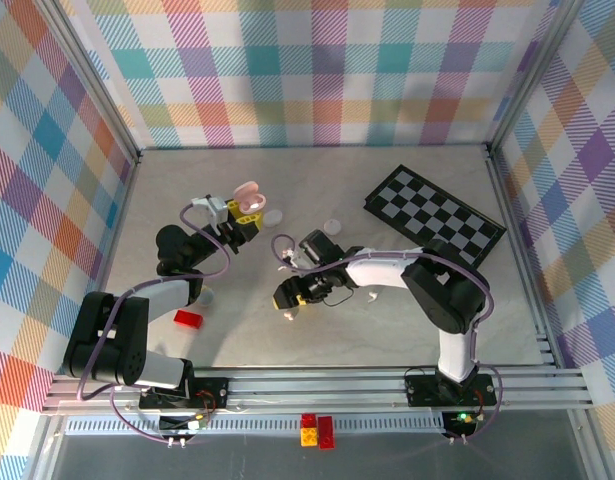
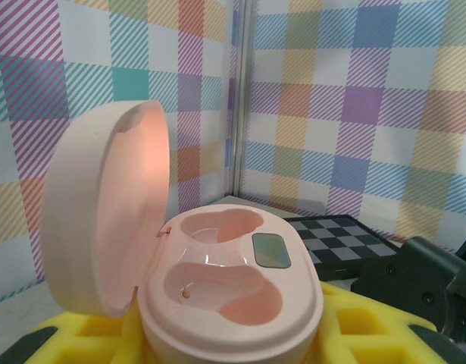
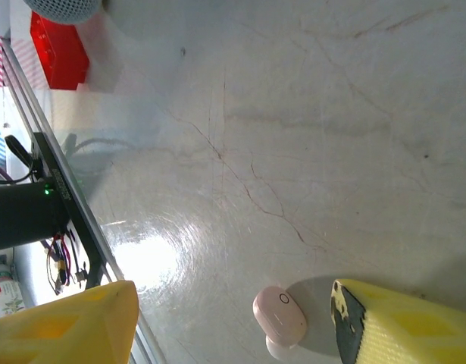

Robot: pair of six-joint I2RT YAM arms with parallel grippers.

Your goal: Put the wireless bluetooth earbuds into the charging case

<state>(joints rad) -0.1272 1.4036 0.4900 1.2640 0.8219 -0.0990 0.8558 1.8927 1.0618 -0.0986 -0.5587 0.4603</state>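
— Where is the earbud [image 3: 280, 314] just now?

— Flat on the table [image 3: 308, 136], between the two yellow fingers [image 3: 403, 330] of the right gripper [image 3: 234, 318]. It is a small pink glossy piece with a paler part under it.

— Centred between them?

— No. In the right wrist view it lies well towards the finger on the right side of the picture, just beside it with a thin strip of shadow between. The other finger is well apart from it.

— So the jaws are not on it?

— They stand wide apart, and neither finger touches the earbud. From above, that gripper [image 1: 292, 300] points down at the table with the earbud [image 1: 290, 316] right under its tip.

— And the charging case [image 2: 233, 296]?

— Gripped by the left gripper [image 1: 242, 215], off to the left of the right one and well apart from the earbud. Its yellow pads [image 2: 369, 334] clasp the pink case's lower half from both sides.

— Is it open?

— Yes, the lid stands upright on the left, and both hollows inside are bare.

— Anything else nearby?

— A red brick [image 1: 188, 319] lies on the table near the left arm, and a checkerboard [image 1: 437, 215] lies at the far right.
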